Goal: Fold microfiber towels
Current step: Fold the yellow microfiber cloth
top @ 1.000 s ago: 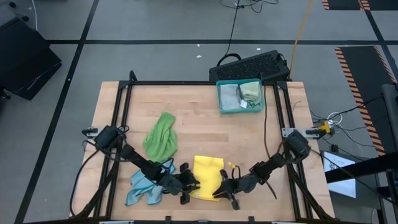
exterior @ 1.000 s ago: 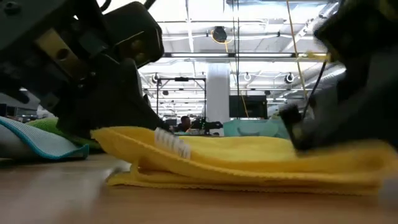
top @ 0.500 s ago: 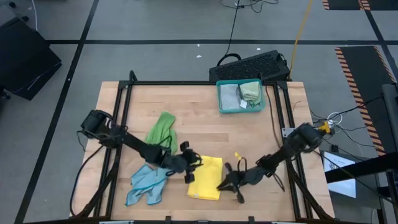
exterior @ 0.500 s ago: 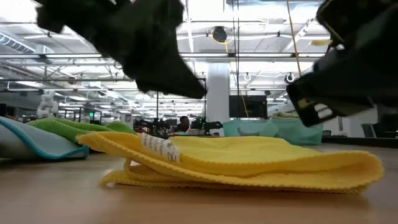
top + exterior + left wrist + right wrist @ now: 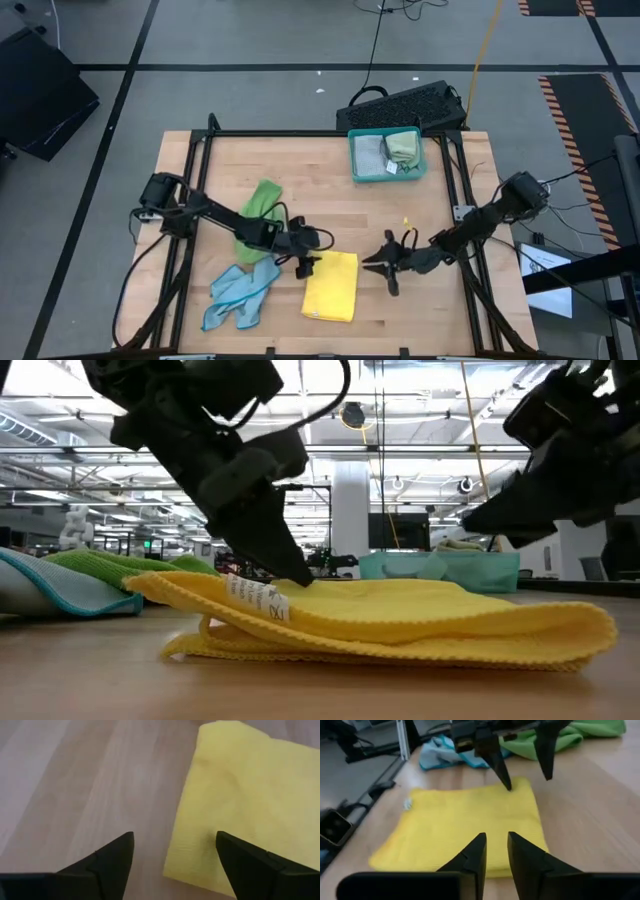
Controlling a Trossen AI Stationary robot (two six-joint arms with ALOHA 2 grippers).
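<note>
The yellow towel (image 5: 333,286) is lying folded flat at the lower centre of the surface (image 5: 330,175). The left hand (image 5: 311,250) is hovering wide open over its upper left corner, gripping nothing. The right hand (image 5: 383,266), fingers narrowly apart and empty, is hanging just right of it, likely clearing the finished fold

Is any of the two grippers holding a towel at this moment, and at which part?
Nothing is held. The left gripper is open above a corner of the folded yellow towel. The right gripper is beside the towel, its narrow jaws empty.
</note>
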